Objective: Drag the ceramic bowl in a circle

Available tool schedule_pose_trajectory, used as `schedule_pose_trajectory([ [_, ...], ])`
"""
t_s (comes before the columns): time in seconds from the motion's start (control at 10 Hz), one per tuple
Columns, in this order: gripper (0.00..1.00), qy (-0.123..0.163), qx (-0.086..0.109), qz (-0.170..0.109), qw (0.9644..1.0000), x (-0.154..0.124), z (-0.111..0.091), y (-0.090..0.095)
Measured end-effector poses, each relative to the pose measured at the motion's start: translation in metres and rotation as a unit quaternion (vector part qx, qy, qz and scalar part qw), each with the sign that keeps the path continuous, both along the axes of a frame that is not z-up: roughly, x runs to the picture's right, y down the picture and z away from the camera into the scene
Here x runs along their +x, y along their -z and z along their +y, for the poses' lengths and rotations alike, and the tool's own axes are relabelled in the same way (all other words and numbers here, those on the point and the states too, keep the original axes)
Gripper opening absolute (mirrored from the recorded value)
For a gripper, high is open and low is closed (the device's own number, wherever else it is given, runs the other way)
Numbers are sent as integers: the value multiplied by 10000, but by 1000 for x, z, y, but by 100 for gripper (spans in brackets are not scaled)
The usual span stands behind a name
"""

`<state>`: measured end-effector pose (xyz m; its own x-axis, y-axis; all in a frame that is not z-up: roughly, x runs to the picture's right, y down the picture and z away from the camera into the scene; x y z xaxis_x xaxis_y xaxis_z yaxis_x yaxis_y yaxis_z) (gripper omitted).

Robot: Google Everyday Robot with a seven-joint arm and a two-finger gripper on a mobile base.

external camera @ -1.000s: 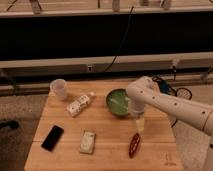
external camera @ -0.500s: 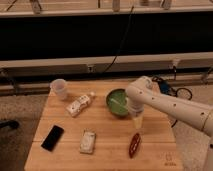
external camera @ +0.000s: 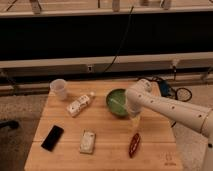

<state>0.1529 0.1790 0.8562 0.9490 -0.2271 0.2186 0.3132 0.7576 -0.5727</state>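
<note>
Tabletop (external camera: pixel 107 125) of pale wood fills the lower half of the view and bears everything else. A white robot arm (external camera: pixel 170 111) reaches in from the right, bent at an elbow over the table's back right part. Its gripper (external camera: pixel 134 120) points straight down at the near right rim of the ceramic bowl (external camera: pixel 116 102); it is not clamped on the rim, but whether it is wide or narrow, I cannot tell.

That bowl, round and green, sits right of centre toward the back edge, upright. Its inside shows lighter green with a pale streak.

A translucent plastic cup (external camera: pixel 59 88) stands upright at the back left corner, well apart from the bowl; its contents cannot be made out. Between the two, a white bottle (external camera: pixel 80 105) lies on its side. Nearer the front lie a black phone (external camera: pixel 52 137), a small white packet (external camera: pixel 88 141) and a reddish oblong packet (external camera: pixel 134 144) just below the gripper.

Behind the table run a pale ledge (external camera: pixel 60 64) and a dark wall panel (external camera: pixel 75 35), with a black cable (external camera: pixel 122 45) hanging down it. The floor (external camera: pixel 20 107) is speckled grey.
</note>
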Motion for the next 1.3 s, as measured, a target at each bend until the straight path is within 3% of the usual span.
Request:
schedule_pose_trajectory([
  [0.5, 6, -57, -311, -246, 9992, 0, -3, 1],
  [0.6, 2, -68, -325, -267, 9991, 1, -9, 4],
  [1.0, 0, 9, -342, -115, 9993, 22, -38, 26],
  [1.3, 0, 186, -326, 322, 9988, 48, -47, 27],
])
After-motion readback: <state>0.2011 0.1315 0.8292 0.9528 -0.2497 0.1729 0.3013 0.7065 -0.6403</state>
